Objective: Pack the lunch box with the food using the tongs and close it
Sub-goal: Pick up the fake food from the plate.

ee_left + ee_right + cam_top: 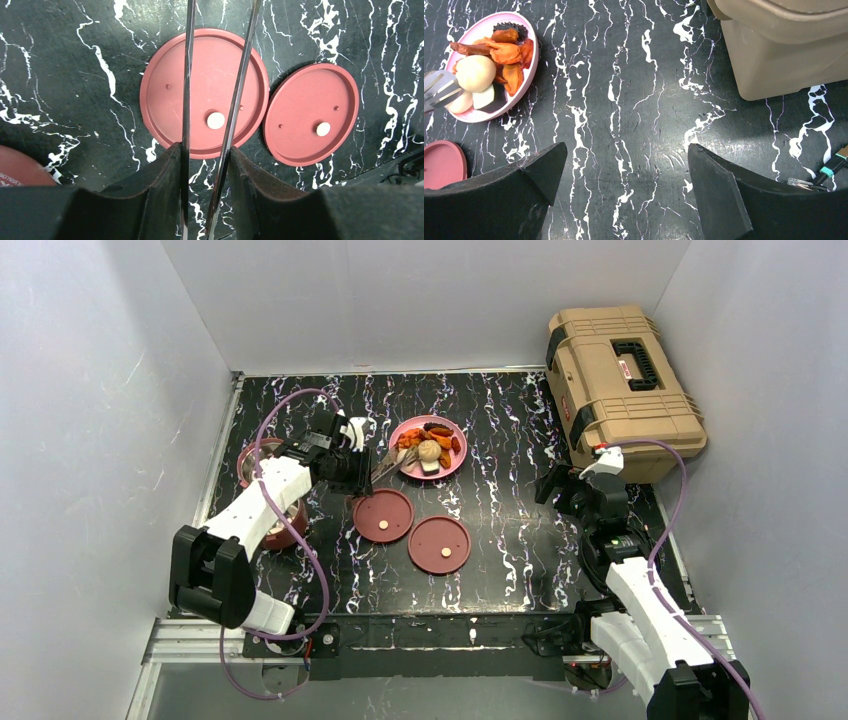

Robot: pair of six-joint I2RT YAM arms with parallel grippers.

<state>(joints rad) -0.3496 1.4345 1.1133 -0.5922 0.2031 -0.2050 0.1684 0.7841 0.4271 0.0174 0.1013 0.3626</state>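
Two maroon lids [383, 515] lie face up side by side in the middle of the table [500, 440], parked out of the way, I would say, so the lunch box is open for filling. Its bowls [250, 462] sit at nine o'clock from the lids, near the left edge, mostly hidden under the left arm; I cannot see what is inside them. The food [430, 445] is heaped on a pink plate [432, 477] at twelve o'clock from the lids: orange-red chunks, a pale bun [475, 72], a white piece, something dark at the far rim.

The left gripper [356, 468] is clamped on the tongs [188, 75] near their back end. Both thin blades run out between its fingers [155, 190], squeezed partway, with a gap between them. Held that way, the long reach lets the arm work the plate from its nine o'clock side without crowding it. The tips rest at the plate's left rim, just beside the bun, and appear to have nothing between them, though they are small from where I stand.

The right gripper [553, 485] hangs spread wide and empty at three o'clock from the lids, near the tan toolbox [620, 390], probably waiting for the closing. Packing looks barely begun. Next comes a pinch on a piece, and the round bun could slip.
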